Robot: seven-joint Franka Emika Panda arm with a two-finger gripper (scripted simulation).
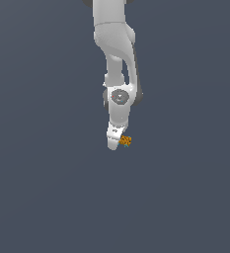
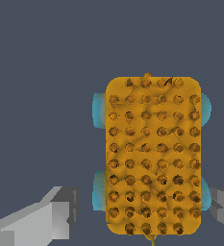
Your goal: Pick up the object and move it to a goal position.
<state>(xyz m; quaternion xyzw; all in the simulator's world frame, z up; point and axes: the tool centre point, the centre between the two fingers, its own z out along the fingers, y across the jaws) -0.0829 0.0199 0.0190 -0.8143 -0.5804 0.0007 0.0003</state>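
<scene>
White robot tool [image 1: 117,143] spread wide around a studded orange object [image 2: 153,156], its fingers [image 2: 51,216] apart from it

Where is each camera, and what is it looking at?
Exterior view: sits off the robot, facing the white arm against the plain dark grey ground; the arm's gripper shows with the tiny studded orange block with cyan-blue bits beside its tip.
Wrist view: sits on the wrist, looking past the gripper at that block, which looks large here; only the grey fingertips show, one on each side of it.
Shared: the orange block, the gripper and the grey ground.
</scene>
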